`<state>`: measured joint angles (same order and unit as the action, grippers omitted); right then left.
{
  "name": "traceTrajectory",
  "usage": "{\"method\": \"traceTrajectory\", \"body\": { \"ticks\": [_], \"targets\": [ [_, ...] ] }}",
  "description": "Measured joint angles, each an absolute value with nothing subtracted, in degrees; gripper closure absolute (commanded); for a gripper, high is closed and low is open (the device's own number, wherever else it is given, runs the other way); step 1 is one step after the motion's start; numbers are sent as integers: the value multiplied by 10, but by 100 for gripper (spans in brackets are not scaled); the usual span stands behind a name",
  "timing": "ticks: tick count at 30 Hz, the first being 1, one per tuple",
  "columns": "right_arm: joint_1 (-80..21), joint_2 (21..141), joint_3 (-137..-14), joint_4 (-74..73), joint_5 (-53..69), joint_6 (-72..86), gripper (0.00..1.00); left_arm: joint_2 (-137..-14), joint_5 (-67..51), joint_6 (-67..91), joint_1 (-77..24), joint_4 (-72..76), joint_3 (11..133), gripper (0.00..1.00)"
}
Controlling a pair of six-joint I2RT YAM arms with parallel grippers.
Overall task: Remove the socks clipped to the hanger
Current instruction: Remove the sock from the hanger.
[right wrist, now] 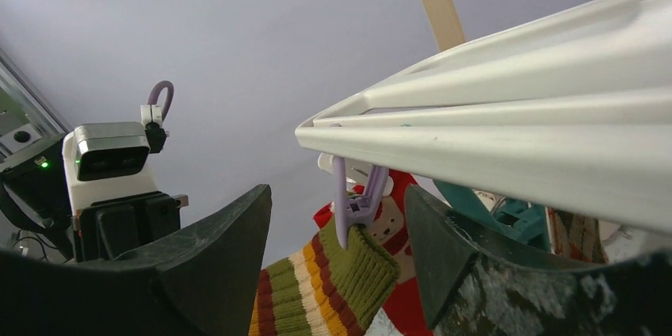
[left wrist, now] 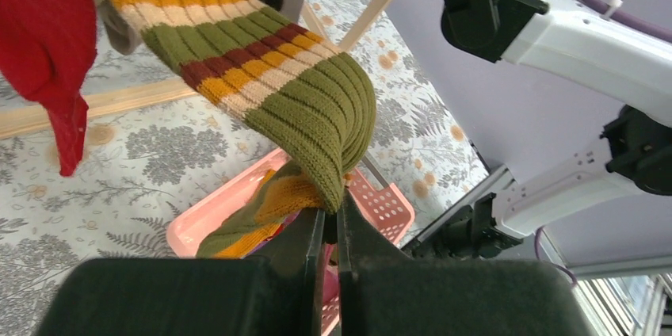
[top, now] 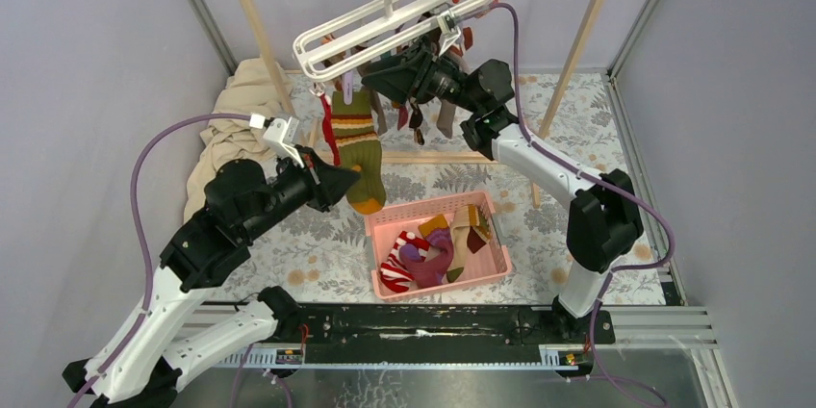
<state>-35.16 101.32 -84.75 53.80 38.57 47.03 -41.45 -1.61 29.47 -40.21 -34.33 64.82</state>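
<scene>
The white hanger (top: 390, 18) hangs tilted from the metal rail, with several socks clipped under it. An olive sock with orange, cream and maroon stripes (top: 358, 143) hangs from a purple clip (right wrist: 353, 201). My left gripper (top: 346, 179) is shut on this sock's lower fold (left wrist: 317, 126), just above the pink basket. My right gripper (right wrist: 339, 190) stands open under the hanger bar (right wrist: 507, 130). The purple clip and the sock's cuff (right wrist: 349, 273) sit just beyond its fingertips, untouched. A red sock (left wrist: 47, 35) hangs beside the striped one.
The pink basket (top: 414, 208) on the flowered cloth holds several loose socks. A beige cloth (top: 236, 119) lies at the left by the wooden rail frame (top: 260, 23). More socks (top: 423, 114) dangle behind the right gripper (top: 375, 79).
</scene>
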Motion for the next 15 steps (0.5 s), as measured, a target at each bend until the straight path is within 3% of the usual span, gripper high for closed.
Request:
{"method": "traceTrajectory", "body": {
  "ticks": [15],
  "targets": [
    [-357, 1022, -828, 573, 395, 468, 32, -416, -76, 305, -402, -342, 652, 100]
  ]
}}
